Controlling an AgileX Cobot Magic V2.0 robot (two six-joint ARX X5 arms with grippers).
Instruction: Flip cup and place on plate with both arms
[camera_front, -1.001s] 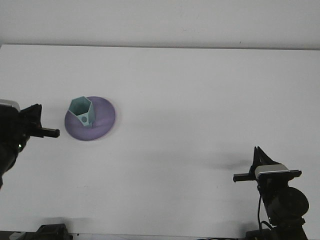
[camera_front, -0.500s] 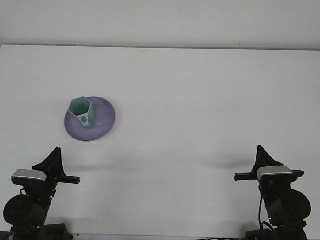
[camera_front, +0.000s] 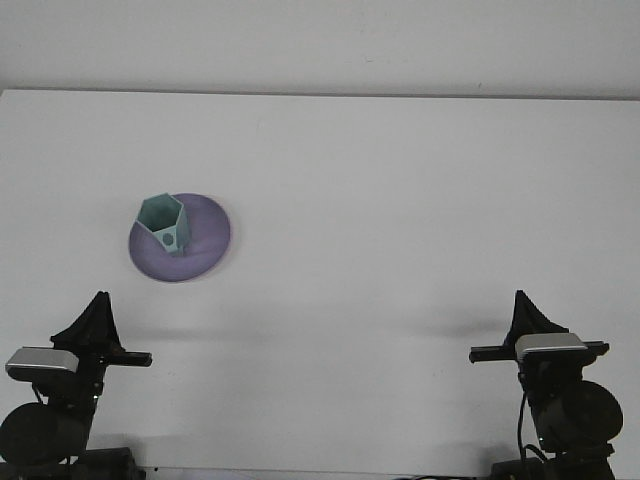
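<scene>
Table (camera_front: 400, 200), white, wide, fills the view. Purple plate (camera_front: 205, 240) sits left of centre; teal pentagonal cup (camera_front: 162, 224) stands on its left part, mouth up. Left gripper (camera_front: 92, 322) low at near-left edge, right gripper (camera_front: 527, 315) near-right, both well apart from plate; jaw spread cannot be told.

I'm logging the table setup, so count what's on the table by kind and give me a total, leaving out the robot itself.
Teal pentagonal cup, upright with its mouth up: 1
Round purple plate, under the cup: 1
Total: 2
</scene>
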